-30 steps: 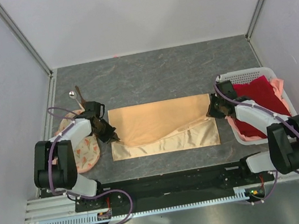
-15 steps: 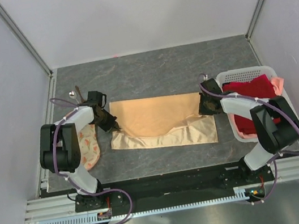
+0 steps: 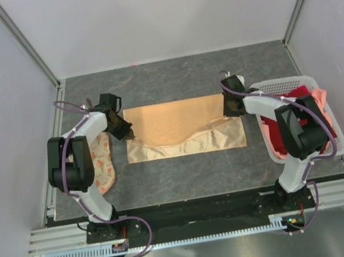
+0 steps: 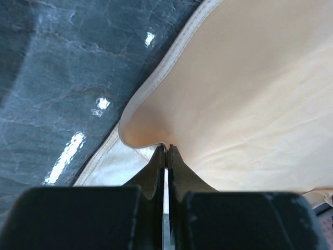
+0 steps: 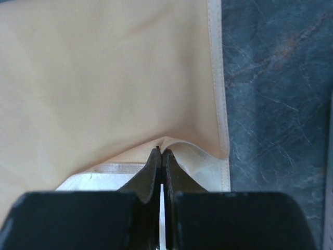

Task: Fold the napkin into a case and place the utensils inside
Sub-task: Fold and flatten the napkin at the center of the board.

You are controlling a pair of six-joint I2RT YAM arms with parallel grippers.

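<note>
- While the napkin lay lengthwise from 9 to 3 o'clock, the left gripper clamped its 9 o'clock end.
- The right gripper clamped the 3 o'clock end.

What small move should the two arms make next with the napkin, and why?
Probably carry both pinched corners a little toward the far edge, pulling slightly apart. The left pincer and right pincer are shut on the napkin, and the turned-over edge between them sags in the middle.

place: lab robot cell | cues: white panel walls, aluminium rails
</note>
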